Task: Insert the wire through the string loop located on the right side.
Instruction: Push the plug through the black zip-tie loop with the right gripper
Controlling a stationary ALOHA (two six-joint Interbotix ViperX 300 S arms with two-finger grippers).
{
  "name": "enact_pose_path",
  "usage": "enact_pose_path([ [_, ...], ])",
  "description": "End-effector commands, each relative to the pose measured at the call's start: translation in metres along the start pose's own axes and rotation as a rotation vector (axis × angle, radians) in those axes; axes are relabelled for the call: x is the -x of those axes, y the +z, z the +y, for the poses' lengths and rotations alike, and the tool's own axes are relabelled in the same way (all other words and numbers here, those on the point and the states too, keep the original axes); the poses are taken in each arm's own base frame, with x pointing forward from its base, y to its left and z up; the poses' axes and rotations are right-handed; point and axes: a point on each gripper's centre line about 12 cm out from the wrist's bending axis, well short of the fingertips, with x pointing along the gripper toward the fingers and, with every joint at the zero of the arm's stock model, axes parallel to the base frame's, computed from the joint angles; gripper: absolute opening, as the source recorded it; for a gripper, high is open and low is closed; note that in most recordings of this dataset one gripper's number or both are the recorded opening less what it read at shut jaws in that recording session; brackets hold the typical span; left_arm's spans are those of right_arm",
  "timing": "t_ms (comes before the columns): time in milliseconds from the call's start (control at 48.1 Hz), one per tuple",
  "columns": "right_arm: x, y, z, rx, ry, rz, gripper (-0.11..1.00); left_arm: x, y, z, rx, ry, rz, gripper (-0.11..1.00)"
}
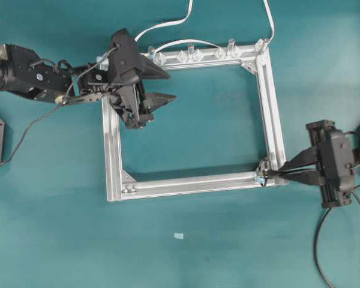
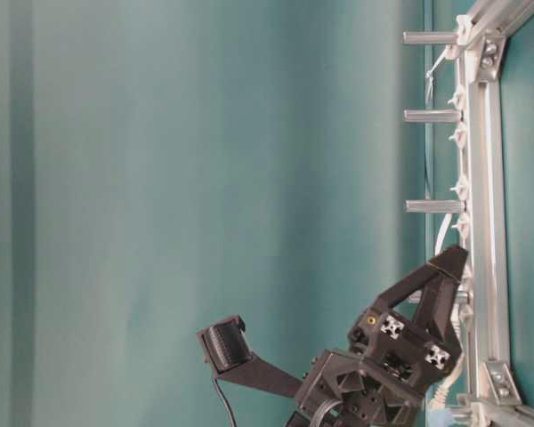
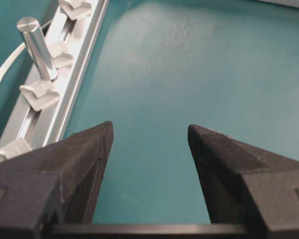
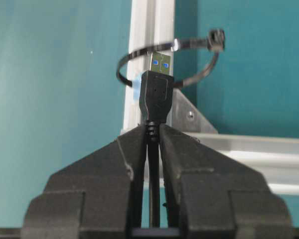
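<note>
Clearly the long thin black flexible wire (image 4: 153,164) was light and limp, so the right claw (image 4: 153,134) pinched it at the ribbed collar just behind its stiff rectangular plug, centre of the right wrist view. The metal tip sat at the thin black string loop (image 4: 189,79) around the silver frame rail (image 4: 150,30). The left claw (image 3: 148,134) hung spread, holding nothing.
</note>
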Motion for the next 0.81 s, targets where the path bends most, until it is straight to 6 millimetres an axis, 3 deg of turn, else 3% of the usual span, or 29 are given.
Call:
enact_pose_path([
  [0,-0.005,0.013,0.003,0.003,-0.001,-0.029,0.12,0.000,0.011,-0.002,0.002,-0.004,-0.034,0.64],
  [457,-0.025,0.024,-0.002,-0.008,-0.041,-0.027,0.12,-0.002,0.020,-0.016,-0.014,-0.036,-0.057,0.64],
  [789,-0.028,0.026,-0.002,-0.009,-0.045,-0.026,0.12,-0.001,0.016,-0.027,-0.026,-0.062,-0.045,0.64],
])
